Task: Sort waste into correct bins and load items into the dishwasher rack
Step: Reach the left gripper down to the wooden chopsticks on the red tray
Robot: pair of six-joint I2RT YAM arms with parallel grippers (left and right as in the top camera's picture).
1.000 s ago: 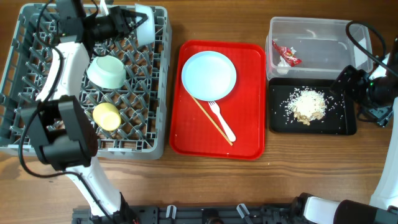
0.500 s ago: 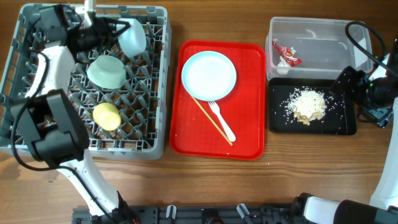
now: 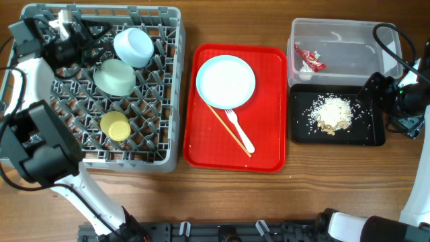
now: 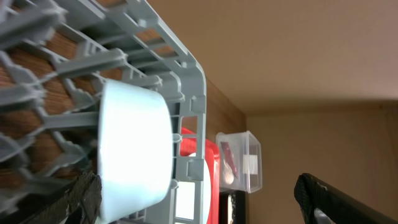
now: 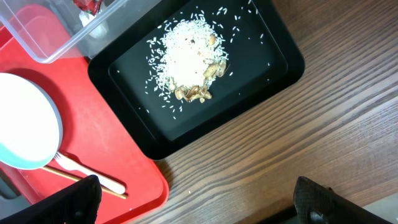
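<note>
Nearest, brown wood-grain table (image 3: 222, 195). On red tray (image 3: 269, 134): pale blue plate (image 3: 226, 81), white fork (image 3: 240, 133), chopsticks (image 3: 218, 114). Left, grey rack (image 3: 101, 160) holding yellow-green cup (image 3: 115, 126), green bowl (image 3: 114, 76), blue bowl (image 3: 133, 47). Right, black tray (image 3: 369, 128) with rice scraps (image 3: 331, 113). Beyond, clear tub (image 3: 349, 47) with wrapper (image 3: 310, 59), print too small to read. Left gripper (image 4: 198, 198) over rack's far corner, jaws wide, empty. Right gripper (image 5: 199, 202) beside black tray, likewise. Plain beige wall (image 4: 298, 50) behind.

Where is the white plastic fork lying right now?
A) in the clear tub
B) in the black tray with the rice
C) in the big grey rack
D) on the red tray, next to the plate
D: the fork lies on the red tray, just below the pale blue plate and beside the chopsticks.
</note>
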